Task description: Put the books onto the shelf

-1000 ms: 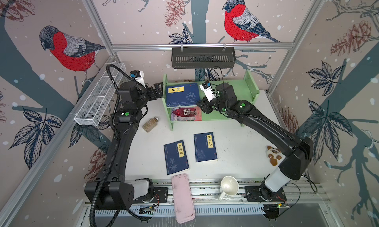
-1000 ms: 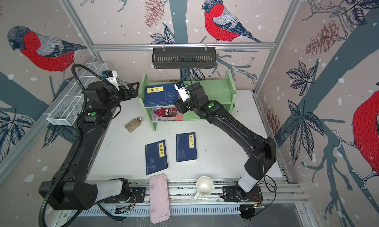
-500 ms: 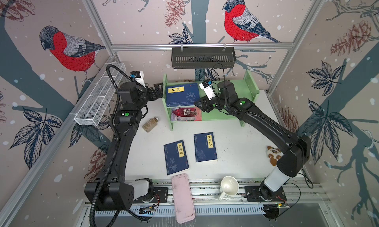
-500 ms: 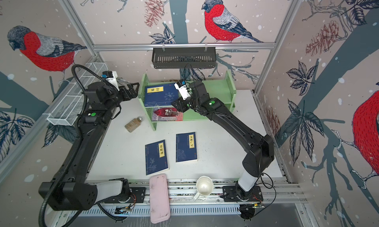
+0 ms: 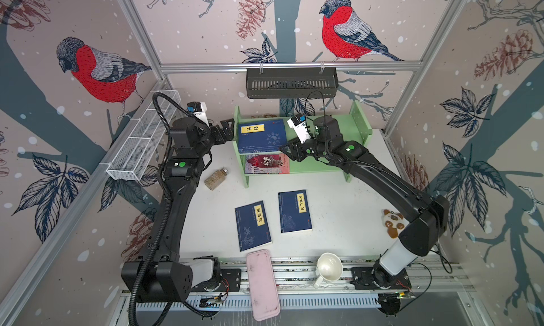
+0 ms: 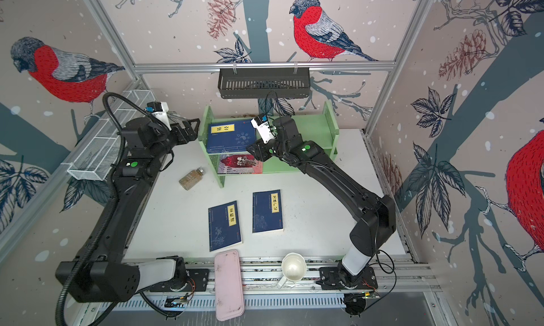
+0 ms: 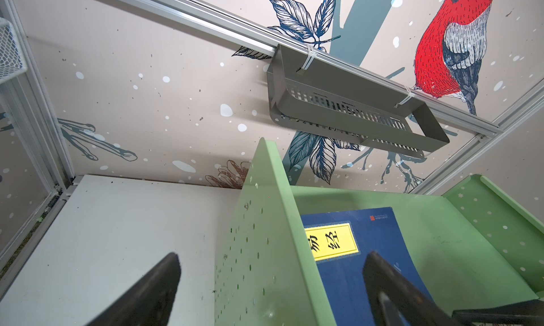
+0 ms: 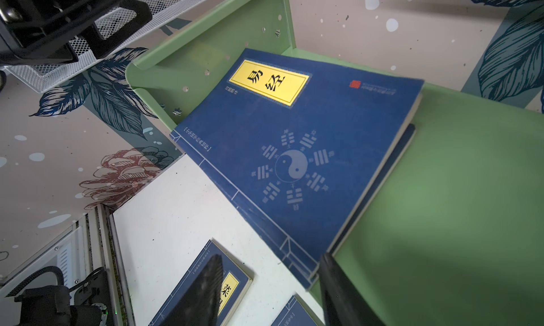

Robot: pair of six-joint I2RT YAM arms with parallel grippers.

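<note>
The shelf [image 5: 361,122] is light green. Its top book [image 5: 262,136] is navy with a yellow label; the lower book [image 5: 266,164] is red and grey.

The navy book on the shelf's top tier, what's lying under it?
A second navy book lies directly under the top navy book; only its edge shows, its cover and title are hidden. Below, on the shelf's lower tier, lies the red-and-grey book.
</note>
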